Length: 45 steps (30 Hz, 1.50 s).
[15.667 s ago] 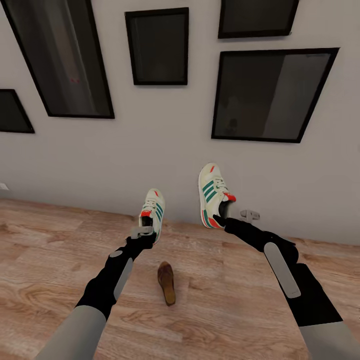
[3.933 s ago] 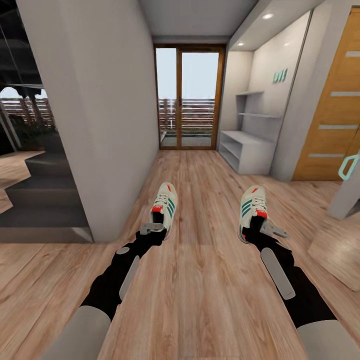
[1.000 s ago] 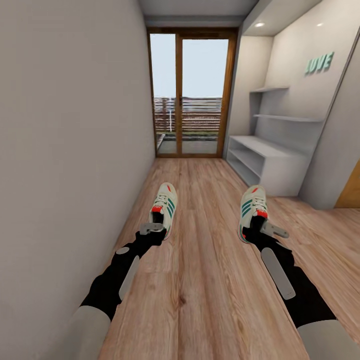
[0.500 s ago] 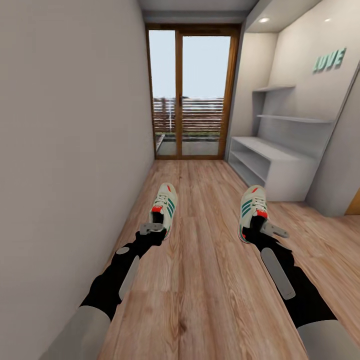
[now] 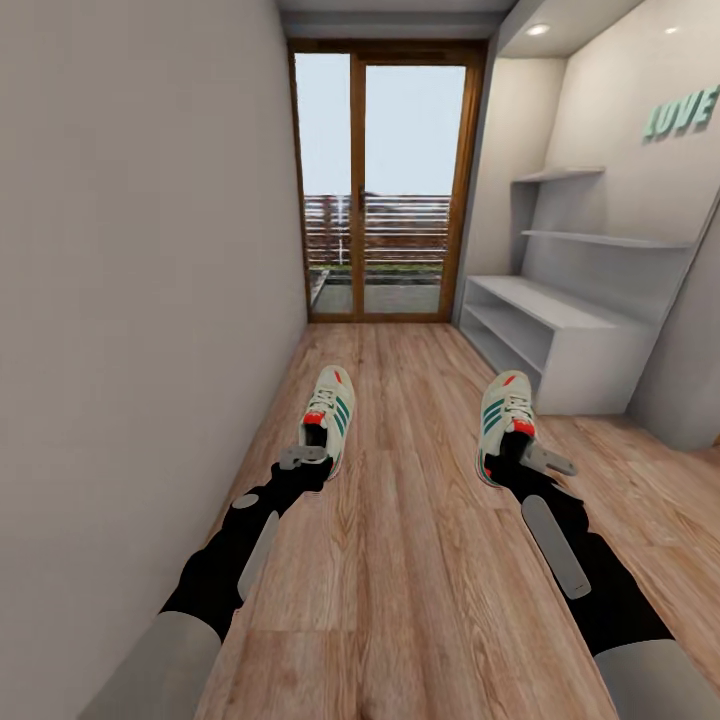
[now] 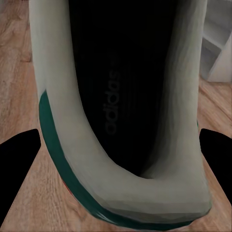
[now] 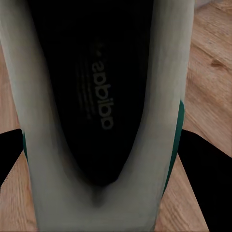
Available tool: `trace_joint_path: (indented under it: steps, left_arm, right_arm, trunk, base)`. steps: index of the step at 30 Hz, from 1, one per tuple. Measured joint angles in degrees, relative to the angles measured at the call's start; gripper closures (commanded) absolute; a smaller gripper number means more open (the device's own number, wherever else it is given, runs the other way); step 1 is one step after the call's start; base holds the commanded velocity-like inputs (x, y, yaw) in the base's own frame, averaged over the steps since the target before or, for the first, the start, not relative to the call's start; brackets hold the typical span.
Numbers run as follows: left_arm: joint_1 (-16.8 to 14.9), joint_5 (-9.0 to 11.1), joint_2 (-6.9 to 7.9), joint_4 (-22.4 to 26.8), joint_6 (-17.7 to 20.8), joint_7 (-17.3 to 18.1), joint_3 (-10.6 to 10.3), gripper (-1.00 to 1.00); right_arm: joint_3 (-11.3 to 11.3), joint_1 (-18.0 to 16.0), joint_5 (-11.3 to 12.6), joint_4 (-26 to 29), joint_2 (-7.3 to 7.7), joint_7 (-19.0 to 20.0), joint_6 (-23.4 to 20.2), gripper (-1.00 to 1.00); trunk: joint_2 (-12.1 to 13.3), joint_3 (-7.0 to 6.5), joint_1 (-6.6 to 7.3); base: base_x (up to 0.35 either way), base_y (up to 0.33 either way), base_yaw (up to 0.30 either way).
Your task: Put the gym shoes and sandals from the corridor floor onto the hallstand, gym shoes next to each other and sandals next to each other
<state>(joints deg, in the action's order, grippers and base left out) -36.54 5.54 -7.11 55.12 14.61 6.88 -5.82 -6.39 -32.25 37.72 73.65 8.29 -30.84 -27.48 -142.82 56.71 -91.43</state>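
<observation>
With each pincer clamped on a cream-white, green-striped lace-up gym shoe, left pincer [image 5: 305, 458] on one [image 5: 328, 411], right pincer [image 5: 518, 458] on another [image 5: 503, 415], I judge racking remains; pale grey hallstand [image 5: 560, 345] stands ahead, beyond my right pincer.

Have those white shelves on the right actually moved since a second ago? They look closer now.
No. The hallstand keeps its place against the glass door and the wall; the whole picture has shifted, so the robot's camera has moved up to it, carrying both gym shoes.
</observation>
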Motion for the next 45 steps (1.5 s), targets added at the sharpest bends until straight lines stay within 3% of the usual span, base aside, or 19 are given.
trace_joint_path:
  steps: [45]
  left_arm:
    - [0.00, 0.00, 0.00, -0.01, 0.02, 0.00, 0.00, 1.00]
  right_arm:
    - [0.13, 0.02, 0.00, -0.04, 0.00, 0.00, -0.01, 1.00]
  trunk:
    - [0.00, 0.00, 0.00]
  base:
    - [0.349, 0.000, 0.000]
